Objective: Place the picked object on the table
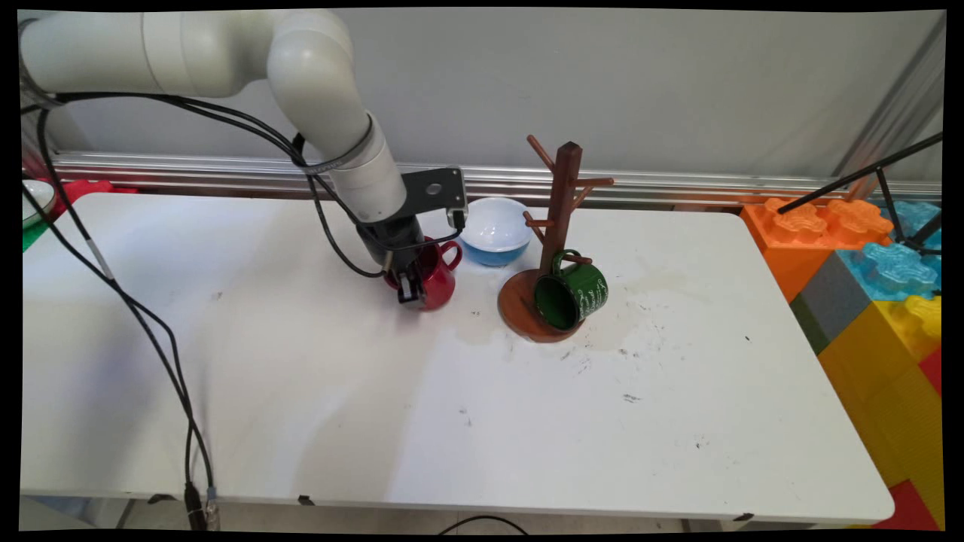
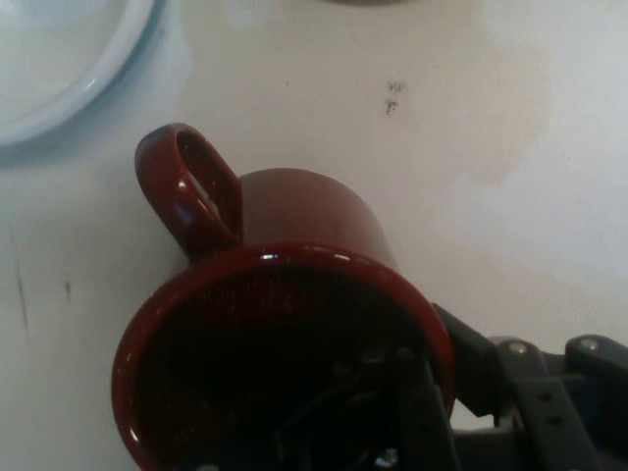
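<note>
Gripper (image 1: 409, 290) clamps red mug (image 1: 433, 278) rim; inside dark.

Main view: fixed camera above the table's (image 1: 452, 421) near side, looking down and across to the back wall, taking in the whole tabletop. Hand view: camera riding on the gripper (image 1: 407, 290), looking along it, very close onto the red mug (image 2: 285, 334). Shared by both: that mug (image 1: 433, 275), the blue-and-white bowl (image 1: 495, 229) just beyond it, stained tabletop.
</note>
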`<act>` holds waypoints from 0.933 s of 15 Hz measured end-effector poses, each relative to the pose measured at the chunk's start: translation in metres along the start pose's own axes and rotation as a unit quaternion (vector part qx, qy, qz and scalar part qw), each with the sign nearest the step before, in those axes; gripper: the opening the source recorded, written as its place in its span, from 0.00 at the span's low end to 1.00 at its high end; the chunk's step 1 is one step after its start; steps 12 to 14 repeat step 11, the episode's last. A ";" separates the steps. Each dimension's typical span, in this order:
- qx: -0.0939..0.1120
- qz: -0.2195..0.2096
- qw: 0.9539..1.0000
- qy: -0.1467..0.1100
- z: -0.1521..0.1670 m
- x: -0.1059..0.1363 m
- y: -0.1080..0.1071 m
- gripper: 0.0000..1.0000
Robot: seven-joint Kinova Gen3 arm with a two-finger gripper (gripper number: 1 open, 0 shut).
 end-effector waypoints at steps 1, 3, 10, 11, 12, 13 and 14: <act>-0.002 0.000 1.000 0.000 0.002 0.001 -0.002 0.00; -0.005 0.000 1.000 0.000 0.005 0.003 -0.003 0.00; -0.008 0.003 1.000 0.017 0.008 0.011 -0.006 1.00; -0.006 0.000 1.000 0.024 0.005 0.013 -0.004 1.00; -0.006 0.000 1.000 0.024 0.005 0.013 -0.004 1.00; -0.006 0.000 1.000 0.024 0.005 0.013 -0.004 1.00; -0.006 0.000 1.000 0.024 0.005 0.013 -0.004 1.00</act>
